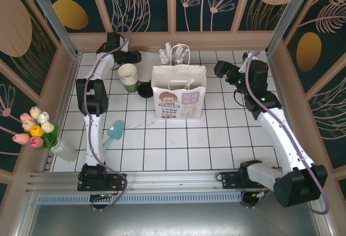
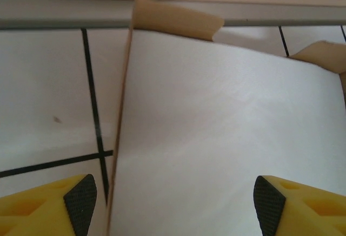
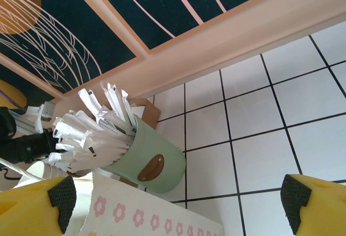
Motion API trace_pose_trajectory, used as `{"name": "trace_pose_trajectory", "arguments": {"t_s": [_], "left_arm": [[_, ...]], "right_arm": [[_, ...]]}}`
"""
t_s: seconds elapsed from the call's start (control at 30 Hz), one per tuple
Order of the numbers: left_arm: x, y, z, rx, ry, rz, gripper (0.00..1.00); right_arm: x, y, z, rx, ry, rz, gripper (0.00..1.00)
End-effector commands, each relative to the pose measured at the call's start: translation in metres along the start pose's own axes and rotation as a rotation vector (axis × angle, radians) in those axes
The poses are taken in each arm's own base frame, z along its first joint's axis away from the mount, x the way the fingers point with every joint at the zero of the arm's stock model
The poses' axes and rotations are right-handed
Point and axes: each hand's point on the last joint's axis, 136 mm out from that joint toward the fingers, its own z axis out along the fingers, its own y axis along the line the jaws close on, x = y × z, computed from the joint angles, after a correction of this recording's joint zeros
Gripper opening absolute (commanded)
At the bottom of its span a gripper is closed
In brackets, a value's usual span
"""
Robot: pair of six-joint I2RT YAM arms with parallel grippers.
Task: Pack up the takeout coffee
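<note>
Plastic, yellow, tipped with knurled black pads (image 2: 81,203): left gripper (image 2: 174,204) and right gripper (image 3: 179,201) both agape.

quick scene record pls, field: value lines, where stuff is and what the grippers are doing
bag: upright, mid table, handles up
black lid: on the table just left of the bag, not yet packed
cup stack: left of the black lid
stick cup: behind the bag, full of white sticks
left gripper: open, above a white flat thing
right gripper: open, holding nothing, facing the stick cup
</note>
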Motion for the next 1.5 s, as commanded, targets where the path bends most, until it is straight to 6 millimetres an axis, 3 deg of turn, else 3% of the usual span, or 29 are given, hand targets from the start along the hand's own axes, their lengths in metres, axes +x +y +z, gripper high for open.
{"name": "trace_pose_trajectory", "arguments": {"t_s": [0.0, 0.1, 0.23, 0.43, 0.57, 0.7, 1.0, 1.17, 1.47], "left_arm": [[0.002, -0.019, -0.004, 0.079, -0.012, -0.01, 0.77], [0.018, -0.021, -0.006, 0.067, 0.007, -0.022, 0.75], [0.026, -0.005, -0.021, -0.042, -0.033, -0.06, 0.72], [0.049, 0.002, -0.04, -0.108, -0.01, -0.097, 0.62], [0.067, 0.018, -0.056, -0.206, -0.012, -0.124, 0.53], [0.08, 0.029, -0.059, -0.237, 0.006, -0.154, 0.49], [0.069, 0.02, -0.052, -0.174, 0.001, -0.188, 0.41], [0.068, 0.026, -0.059, -0.221, -0.003, -0.187, 0.28], [0.089, 0.031, -0.083, -0.29, 0.008, -0.218, 0.21]], "right_arm": [[-0.014, 0.007, -0.005, -0.001, -0.031, 0.002, 0.99], [-0.013, 0.006, -0.004, -0.001, -0.029, 0.001, 0.99], [-0.009, 0.006, -0.002, -0.002, -0.022, -0.003, 0.99], [-0.007, 0.008, -0.001, -0.007, -0.01, -0.012, 0.99], [-0.006, 0.008, 0.0, -0.009, -0.012, -0.017, 0.99], [-0.008, 0.01, -0.001, -0.014, -0.01, -0.022, 0.99], [-0.006, 0.011, -0.004, -0.012, -0.01, -0.019, 0.99], [-0.007, 0.011, -0.004, -0.009, -0.012, -0.026, 0.99], [-0.005, 0.012, 0.002, -0.01, -0.003, -0.024, 0.99]]}}
